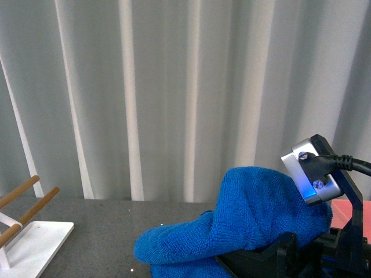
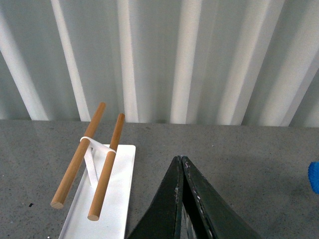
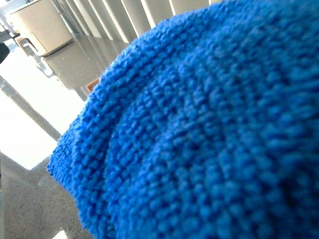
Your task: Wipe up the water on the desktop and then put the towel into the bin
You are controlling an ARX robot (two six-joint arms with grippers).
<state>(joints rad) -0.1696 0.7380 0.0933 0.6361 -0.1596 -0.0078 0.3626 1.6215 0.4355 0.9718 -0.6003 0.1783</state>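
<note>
The blue fluffy towel (image 1: 243, 231) is bunched up and lifted at the front right, its lower end trailing to the dark grey desktop (image 1: 110, 226). My right gripper (image 1: 278, 258) is shut on the towel, and the cloth hides its jaws. In the right wrist view the towel (image 3: 209, 129) fills nearly the whole picture. A sliver of the salmon-pink bin (image 1: 349, 213) shows at the right edge behind the arm. My left gripper (image 2: 181, 160) is shut and empty above the desktop (image 2: 239, 159). A tip of the towel (image 2: 314, 177) shows at that view's edge.
A white rack base (image 1: 35, 246) with two wooden rods (image 1: 29, 200) stands at the front left. It also shows in the left wrist view (image 2: 119, 169), beside my left gripper. A pleated white curtain (image 1: 174, 87) closes the back. A pale box (image 3: 42, 25) stands far off.
</note>
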